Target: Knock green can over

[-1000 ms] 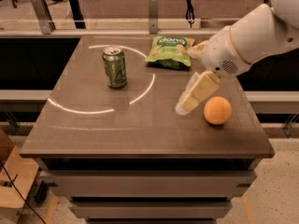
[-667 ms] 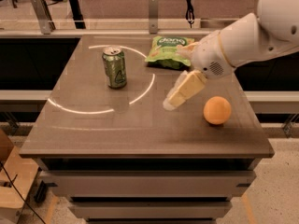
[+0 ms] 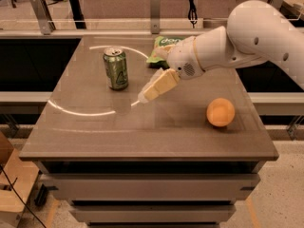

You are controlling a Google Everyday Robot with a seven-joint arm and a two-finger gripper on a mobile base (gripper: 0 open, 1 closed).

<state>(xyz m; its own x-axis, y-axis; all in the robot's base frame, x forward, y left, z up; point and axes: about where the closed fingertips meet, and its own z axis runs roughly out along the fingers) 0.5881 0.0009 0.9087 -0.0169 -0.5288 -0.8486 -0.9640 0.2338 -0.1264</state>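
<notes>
The green can [image 3: 116, 68] stands upright on the brown table [image 3: 142, 132], left of centre toward the back, its silver pull-tab top showing. My gripper [image 3: 145, 96] reaches in from the right on a white arm, its pale fingers pointing down and left. It hovers over the table a short way to the right of the can and a little nearer the front. It holds nothing and is apart from the can.
A flat green snack bag [image 3: 166, 49] lies at the back of the table, partly behind my arm. An orange [image 3: 220, 112] sits on the right part of the table. Railings and dark shelving stand behind the table.
My gripper has moved left across the table, away from the orange and closer to the green can. The can, bag and orange have not moved.
</notes>
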